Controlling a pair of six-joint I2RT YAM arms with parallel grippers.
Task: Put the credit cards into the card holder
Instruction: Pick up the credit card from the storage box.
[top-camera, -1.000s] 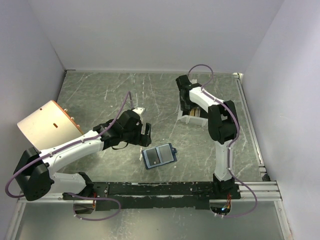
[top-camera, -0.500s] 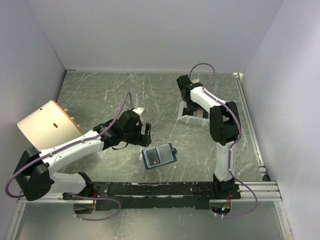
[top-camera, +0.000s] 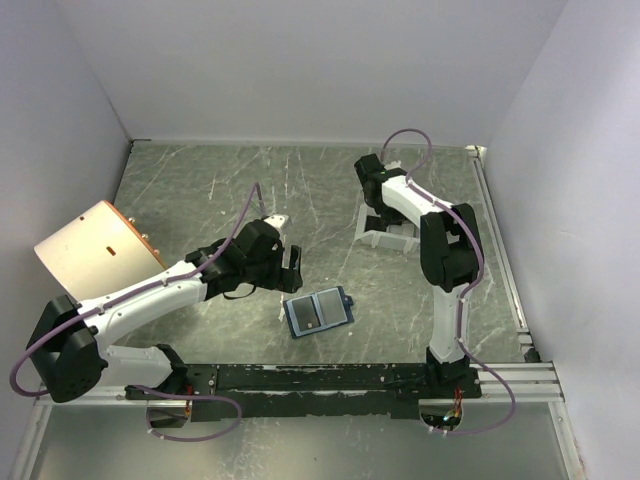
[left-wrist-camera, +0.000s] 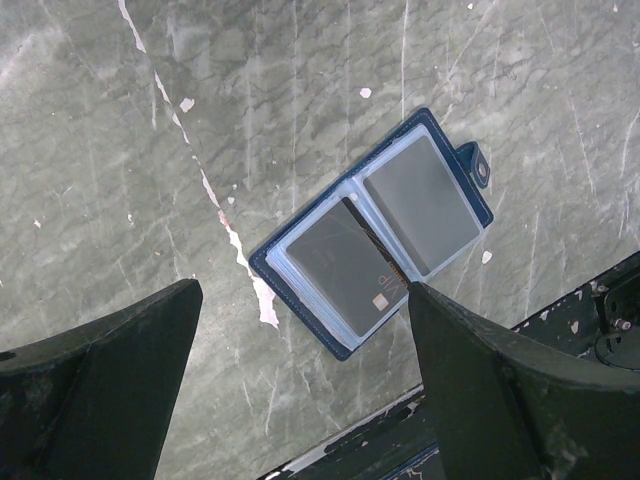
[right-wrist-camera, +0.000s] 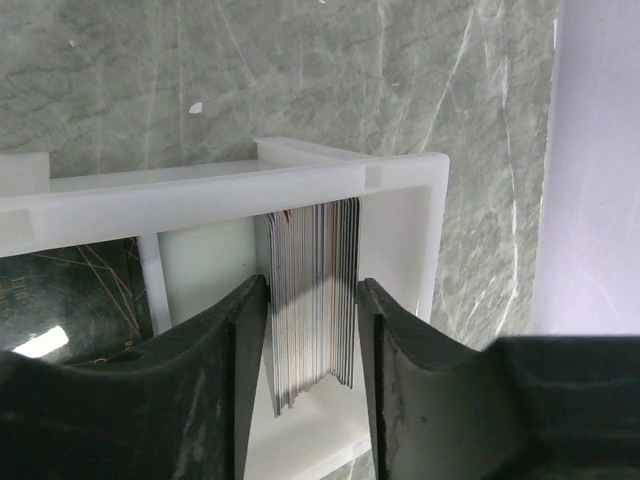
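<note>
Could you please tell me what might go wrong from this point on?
The right pincer is closing around the whole upright stack of credit cards, so several may lift together. Its fingers sit close to the white tray walls and could snag and drag it. The card holder lies open, untouched by the open left pincer; it may slide during insertion.

The table (top-camera: 200, 190) looks scuffed marbled stone, the tray (right-wrist-camera: 250, 185) smooth white plastic, the card holder (left-wrist-camera: 420, 200) perhaps glossy-pocketed.

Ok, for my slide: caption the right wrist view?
Right gripper closing around upright credit cards inside a white tray.
</note>
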